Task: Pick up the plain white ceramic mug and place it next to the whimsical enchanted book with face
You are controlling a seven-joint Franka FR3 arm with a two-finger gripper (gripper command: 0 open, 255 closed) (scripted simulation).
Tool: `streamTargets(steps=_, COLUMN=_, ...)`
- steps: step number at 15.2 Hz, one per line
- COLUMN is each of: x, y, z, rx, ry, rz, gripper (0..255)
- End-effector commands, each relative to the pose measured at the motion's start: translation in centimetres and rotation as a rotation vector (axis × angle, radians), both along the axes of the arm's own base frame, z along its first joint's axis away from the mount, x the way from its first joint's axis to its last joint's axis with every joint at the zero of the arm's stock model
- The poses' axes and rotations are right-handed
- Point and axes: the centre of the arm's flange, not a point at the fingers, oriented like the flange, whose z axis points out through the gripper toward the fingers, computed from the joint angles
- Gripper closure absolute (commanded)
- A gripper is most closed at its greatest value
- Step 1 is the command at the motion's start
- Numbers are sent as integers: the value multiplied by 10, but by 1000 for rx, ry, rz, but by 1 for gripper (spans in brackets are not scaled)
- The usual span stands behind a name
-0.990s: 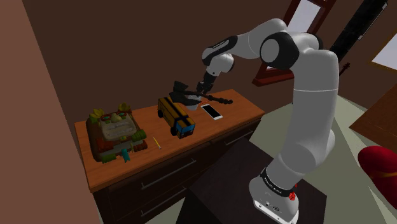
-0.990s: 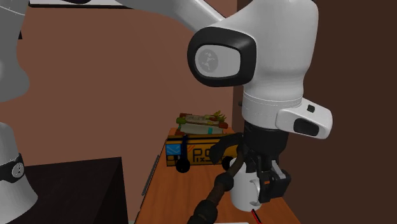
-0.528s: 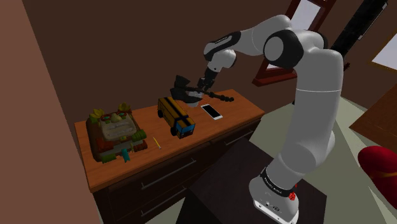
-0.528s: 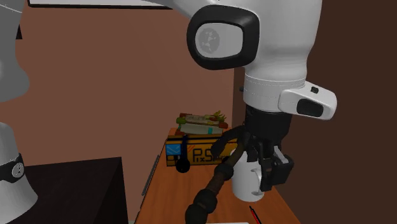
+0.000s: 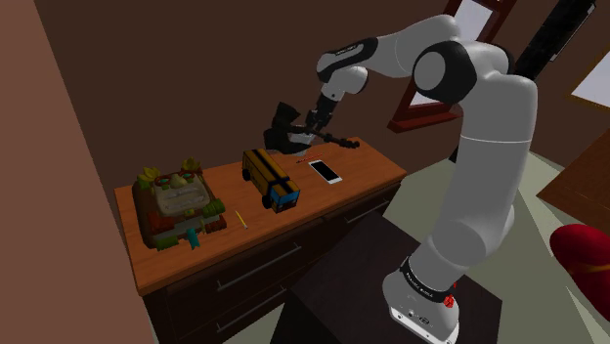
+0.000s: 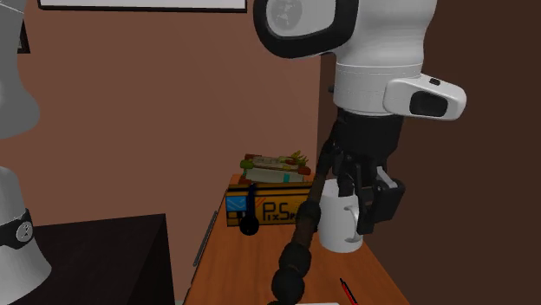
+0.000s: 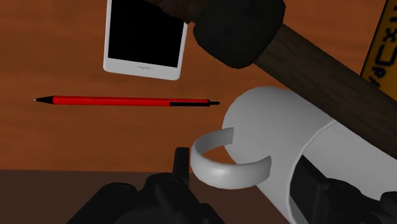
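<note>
My black gripper (image 6: 351, 201) is shut on the plain white mug (image 6: 340, 227) and holds it above the wooden dresser top (image 6: 234, 269). In the wrist view the fingers (image 7: 182, 167) clasp the mug (image 7: 299, 143) beside its handle. Seen from the shoulder camera, the gripper (image 5: 293, 135) hangs over the dresser's back right part. The book with a face (image 5: 176, 200), brown and green with small ornaments on top, lies at the dresser's left end, far from the mug. It also peeks out behind the yellow box (image 6: 276, 162).
A yellow and black box (image 5: 271, 178) stands between mug and book. A white phone (image 5: 326, 172) and a red pen (image 7: 127, 100) lie under the gripper. A dark knobbed stick (image 6: 299, 247) leans up against the gripper. The wall stands close behind.
The arm has risen, lifting the mug off the dresser top. The stick's upper end has come up with the gripper.
</note>
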Motion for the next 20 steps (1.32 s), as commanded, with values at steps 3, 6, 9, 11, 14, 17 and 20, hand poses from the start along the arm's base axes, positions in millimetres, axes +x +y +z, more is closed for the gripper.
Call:
streamTargets(steps=3, x=0, y=1, z=22, rx=0, ry=0, rz=0, gripper=255)
streamTargets(steps=6, x=0, y=1, z=38, rx=0, ry=0, rz=0, gripper=255)
streamTargets(steps=9, x=0, y=1, z=53, rx=0, ry=0, rz=0, gripper=255)
streamTargets(steps=11, x=0, y=1, z=64, rx=0, ry=0, rz=0, gripper=255)
streamTargets(steps=14, x=0, y=1, z=80, rx=0, ry=0, rz=0, gripper=255)
streamTargets(steps=17, x=0, y=1, z=96, rx=0, ry=0, rz=0, gripper=255)
streamTargets(steps=20, x=0, y=1, z=112, rx=0, ry=0, rz=0, gripper=255)
